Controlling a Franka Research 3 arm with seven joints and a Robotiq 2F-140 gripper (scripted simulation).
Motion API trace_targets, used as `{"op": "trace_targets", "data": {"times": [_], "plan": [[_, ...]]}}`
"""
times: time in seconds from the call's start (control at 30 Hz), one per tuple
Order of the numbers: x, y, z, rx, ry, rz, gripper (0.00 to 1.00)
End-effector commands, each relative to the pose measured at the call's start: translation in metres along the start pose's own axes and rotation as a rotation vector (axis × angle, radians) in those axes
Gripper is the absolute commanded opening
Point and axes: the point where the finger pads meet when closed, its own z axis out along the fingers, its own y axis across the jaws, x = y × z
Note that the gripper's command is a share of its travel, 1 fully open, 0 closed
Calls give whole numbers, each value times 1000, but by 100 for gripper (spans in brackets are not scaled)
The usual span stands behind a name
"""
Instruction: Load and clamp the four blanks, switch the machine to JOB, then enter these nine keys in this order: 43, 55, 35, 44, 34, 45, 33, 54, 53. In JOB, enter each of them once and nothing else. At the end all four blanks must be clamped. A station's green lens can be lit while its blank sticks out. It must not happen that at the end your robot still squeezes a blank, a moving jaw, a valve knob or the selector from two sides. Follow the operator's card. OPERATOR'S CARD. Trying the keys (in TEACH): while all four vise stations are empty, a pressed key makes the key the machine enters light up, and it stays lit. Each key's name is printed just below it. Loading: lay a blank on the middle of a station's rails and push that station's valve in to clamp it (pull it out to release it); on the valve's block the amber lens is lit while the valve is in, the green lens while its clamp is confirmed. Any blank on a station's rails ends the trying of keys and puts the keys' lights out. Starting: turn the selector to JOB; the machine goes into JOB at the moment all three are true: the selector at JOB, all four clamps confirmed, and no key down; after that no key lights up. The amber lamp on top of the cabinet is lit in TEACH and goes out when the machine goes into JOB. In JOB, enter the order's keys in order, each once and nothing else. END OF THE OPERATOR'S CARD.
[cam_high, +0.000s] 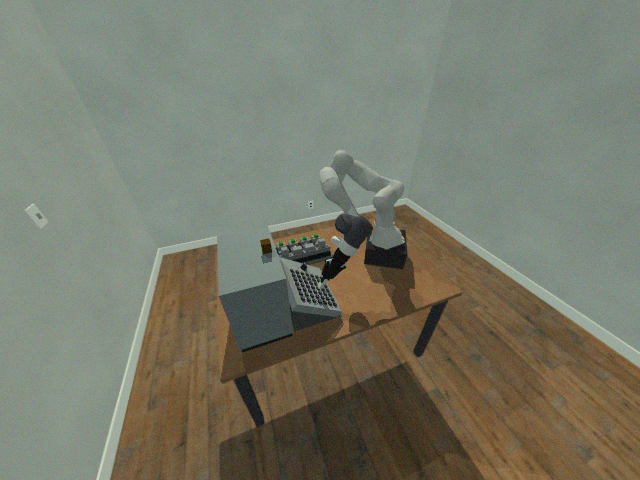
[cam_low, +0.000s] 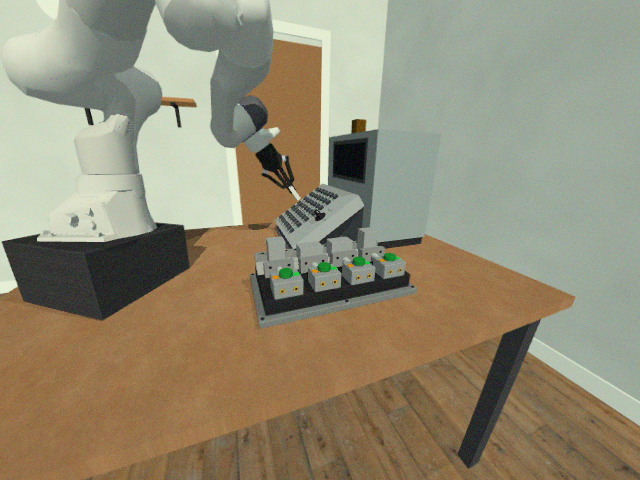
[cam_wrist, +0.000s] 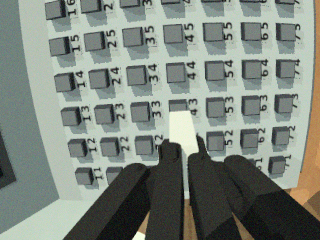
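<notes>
The sloped grey keypad (cam_high: 311, 292) (cam_low: 311, 207) (cam_wrist: 235, 55) carries rows of dark square keys with printed numbers. My gripper (cam_high: 323, 282) (cam_low: 293, 194) (cam_wrist: 180, 127) is shut, with nothing between the fingers. Its white tip is above the keypad, near key 43 (cam_wrist: 178, 104). No key is lit. The four vise stations (cam_low: 330, 268) (cam_high: 302, 248) each hold a grey blank (cam_low: 275, 248), and their green valve knobs (cam_low: 324, 267) are in view. The lamp (cam_low: 358, 125) (cam_high: 266, 245) on top of the cabinet looks dark. The black selector knob (cam_low: 319, 214) (cam_high: 304, 267) sits on the keypad's upper part.
The grey cabinet (cam_low: 400, 180) (cam_high: 242, 260) with a dark screen stands behind the keypad. The robot's black base (cam_low: 98, 273) (cam_high: 385, 255) stands on the wooden table (cam_low: 155, 361). A wall lies close behind the cabinet.
</notes>
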Motion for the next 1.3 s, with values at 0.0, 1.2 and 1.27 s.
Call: {"op": "trace_targets", "data": {"times": [0.0, 1.2, 1.27], "plan": [[2, -1, 1, -3, 14, 16, 0], [2, -1, 23, -3, 14, 16, 0], [2, -1, 23, -3, 14, 16, 0]]}}
